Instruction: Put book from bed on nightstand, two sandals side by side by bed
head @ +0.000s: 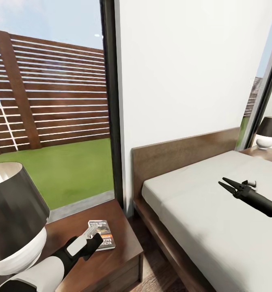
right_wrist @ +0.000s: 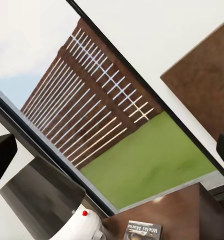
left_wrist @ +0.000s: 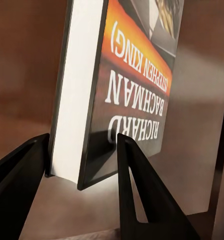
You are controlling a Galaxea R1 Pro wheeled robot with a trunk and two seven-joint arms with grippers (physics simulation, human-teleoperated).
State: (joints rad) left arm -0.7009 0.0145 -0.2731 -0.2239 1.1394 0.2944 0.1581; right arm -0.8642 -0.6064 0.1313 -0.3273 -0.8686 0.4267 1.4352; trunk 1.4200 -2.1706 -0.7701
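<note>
Book (head: 102, 234) stands on its edge on the glossy dark brown top of the near nightstand (head: 119, 259) in the head view, a thin paperback with an orange band on its cover. The left gripper (head: 90, 239) reaches to its near edge, beside a lamp (head: 12, 221) with a dark ribbed shade and a round white base. To the right, the bed (head: 209, 215) shows a smooth off-white mattress in a brown wood frame, and the right gripper (head: 224, 182) hovers over it with its black pointed fingers slightly spread.

In the left wrist view, the book (left_wrist: 117, 85) stands between two black wedge-shaped fingers (left_wrist: 142, 195); the white page block and the printed cover sit in the gap, and the fingers seem to touch it, though real pinching is hard to judge.

In the right wrist view, the book (right_wrist: 143, 231) rests on the brown wood nightstand (right_wrist: 192, 215), below a black-framed window (right_wrist: 157, 95) with a slatted fence and grass.
</note>
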